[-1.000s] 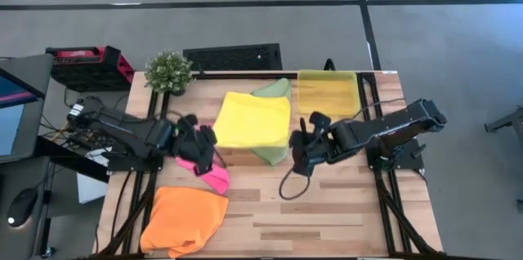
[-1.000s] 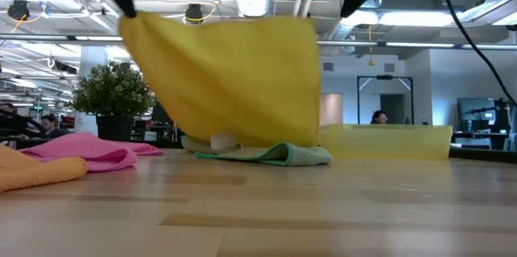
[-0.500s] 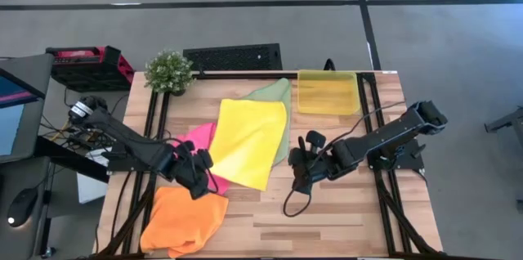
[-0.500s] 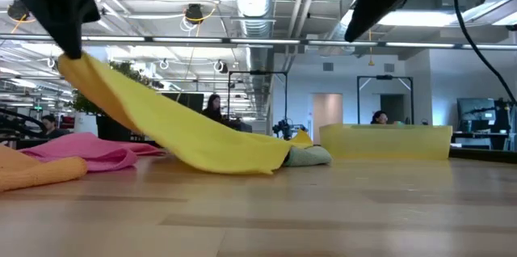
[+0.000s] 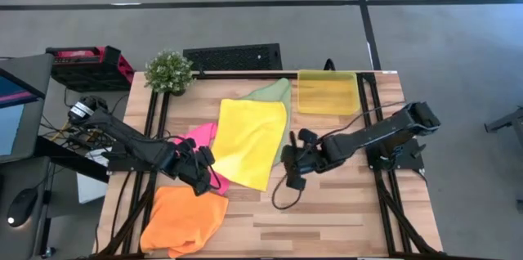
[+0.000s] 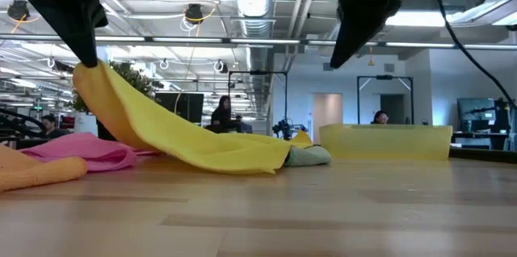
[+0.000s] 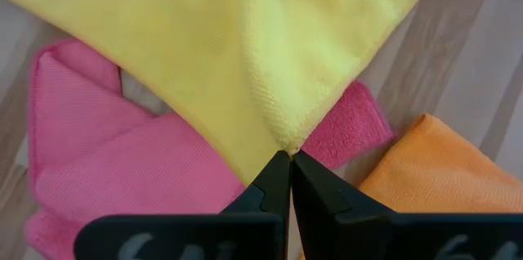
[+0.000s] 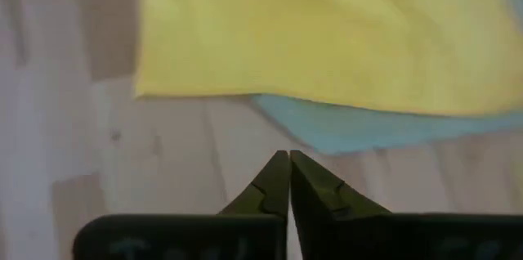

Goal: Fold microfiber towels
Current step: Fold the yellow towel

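The left claw (image 7: 289, 155) pinches a corner of the yellow towel (image 5: 249, 141), holding it raised above the pink towel (image 5: 204, 155) so the cloth slopes to the table (image 5: 327, 219). The right claw (image 8: 288, 156), fingers just starting to open and empty, hovers beside the yellow towel's edge, probably to take another corner.

Ctr towel (image 5: 249, 141) lies mid-desk (image 5: 327, 211), spread over two others. The towel under it (image 5: 274, 91) sticks out at its upper-right edge, toward frame top. The third towel (image 5: 198, 136) pokes out at its left side and again below its lower-left corner. Fourth towel (image 5: 184, 219) sits apart at lower left of the desk, just below the third.

Plant (image 5: 169, 70) at the desk's upper-left corner, tray (image 5: 327, 91) at upper right, just right of the under towel.

Left gripper (image 5: 202, 174) at the ctr towel's lower-left corner, pinching it, above the third towel. Right gripper (image 5: 292, 162) just right of the ctr towel's right edge, over bare desk.
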`<state>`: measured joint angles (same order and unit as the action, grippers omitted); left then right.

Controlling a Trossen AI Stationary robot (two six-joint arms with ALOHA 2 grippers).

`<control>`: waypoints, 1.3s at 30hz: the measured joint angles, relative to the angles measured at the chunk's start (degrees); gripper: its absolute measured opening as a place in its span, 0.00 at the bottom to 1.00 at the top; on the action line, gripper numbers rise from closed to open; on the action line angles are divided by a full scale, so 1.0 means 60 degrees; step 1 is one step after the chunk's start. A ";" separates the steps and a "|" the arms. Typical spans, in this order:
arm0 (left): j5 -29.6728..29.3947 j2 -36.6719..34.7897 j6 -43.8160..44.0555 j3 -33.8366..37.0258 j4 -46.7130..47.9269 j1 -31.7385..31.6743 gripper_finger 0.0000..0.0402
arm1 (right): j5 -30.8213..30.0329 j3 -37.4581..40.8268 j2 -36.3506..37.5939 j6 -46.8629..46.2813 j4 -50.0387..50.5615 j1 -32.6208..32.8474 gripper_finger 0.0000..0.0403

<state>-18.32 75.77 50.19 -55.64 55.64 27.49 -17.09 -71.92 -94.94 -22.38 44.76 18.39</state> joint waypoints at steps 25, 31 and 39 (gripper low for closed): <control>-0.0055 -0.0004 -0.0269 0.0000 -0.0081 0.0000 0.00 | 0.2270 -0.0022 -0.2830 0.5913 -0.4230 -0.0020 0.44; -0.0051 -0.0004 -0.0410 0.0000 -0.0230 0.0000 0.00 | 0.2530 0.0004 -0.2826 0.5998 -0.4602 -0.0179 0.42; -0.0051 -0.0004 -0.0415 0.0000 -0.0234 0.0004 0.00 | 0.2639 0.0004 -0.2826 0.6055 -0.4627 -0.0356 0.41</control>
<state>-18.63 75.75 47.70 -55.64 54.24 27.51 -1.26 -71.90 -111.90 13.95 17.00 16.25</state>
